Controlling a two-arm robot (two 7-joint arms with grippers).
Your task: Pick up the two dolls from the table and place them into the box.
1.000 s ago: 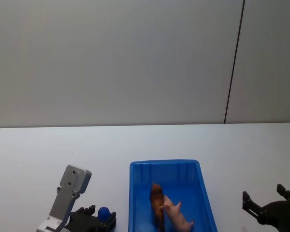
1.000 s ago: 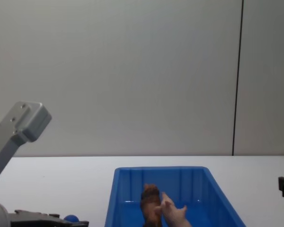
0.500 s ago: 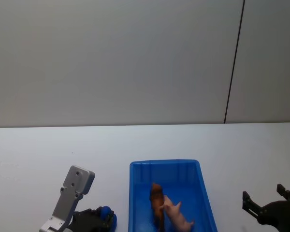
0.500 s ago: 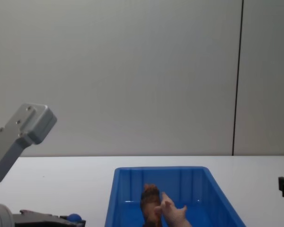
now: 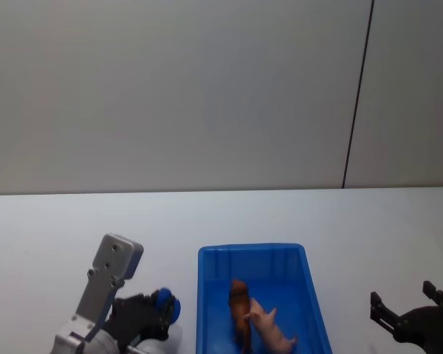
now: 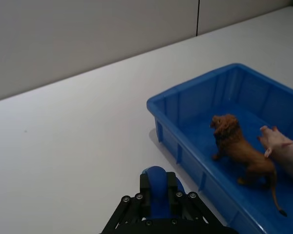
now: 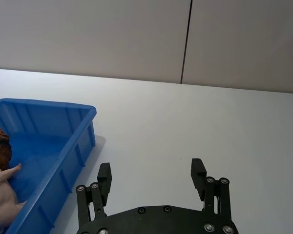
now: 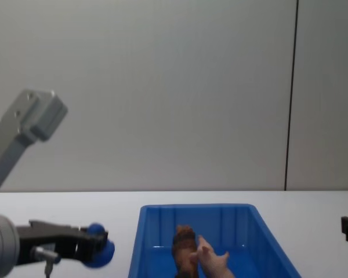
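Both dolls lie inside the blue box [image 5: 251,252]: a reddish-brown furry one [image 5: 240,308] and a pale pink pig [image 5: 275,333], touching each other. The left wrist view has the brown doll [image 6: 239,151] standing in the box [image 6: 185,97], with the pig [image 6: 285,151] beside it. My left gripper [image 5: 162,307] is shut on a small blue ball [image 6: 155,176], held above the table [image 5: 59,236] just left of the box. In the chest view this gripper [image 8: 97,252] hangs clear of the tabletop. My right gripper [image 7: 151,171] stands open and empty, right of the box.
The white table [image 7: 195,112] runs back to a grey wall with one dark vertical seam [image 5: 358,96]. My right gripper [image 5: 410,313] sits low near the front right. Bare tabletop lies behind and to both sides of the box [image 8: 197,209].
My left gripper has risen off the table with the blue ball and shifted slightly toward the box. The dolls and the right gripper have not moved.
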